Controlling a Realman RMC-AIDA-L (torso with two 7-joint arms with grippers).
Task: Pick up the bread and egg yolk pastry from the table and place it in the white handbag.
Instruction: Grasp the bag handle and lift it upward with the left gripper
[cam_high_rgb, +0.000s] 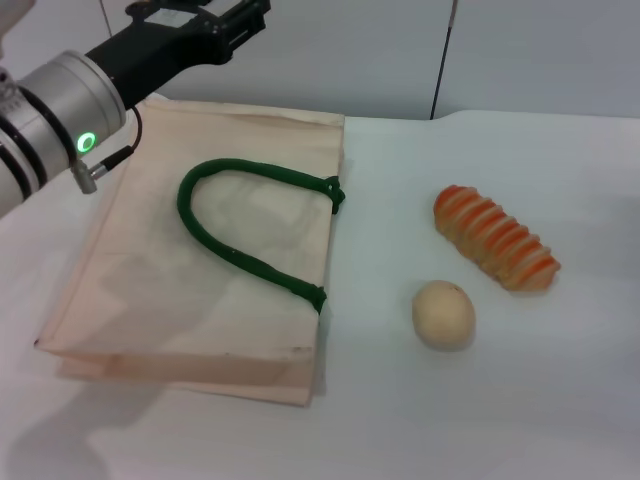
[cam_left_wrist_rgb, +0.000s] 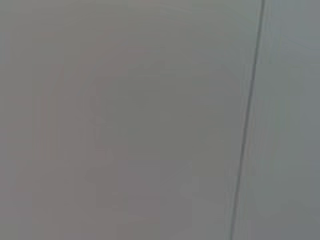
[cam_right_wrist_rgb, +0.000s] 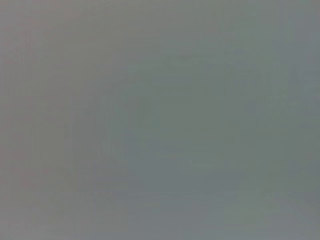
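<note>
White table (cam_high_rgb: 560, 400): bread (cam_high_rgb: 496, 238), egg yolk pastry (cam_high_rgb: 443, 314) far right of left gripper (cam_high_rgb: 240, 18)

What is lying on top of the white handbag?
Only its own green handle lies on the white handbag. The left gripper is above its far edge. The inside is hidden.

Grey wall panels (cam_high_rgb: 380, 50) behind work area — dark vertical seam (cam_high_rgb: 443, 58) between two of them.
</note>
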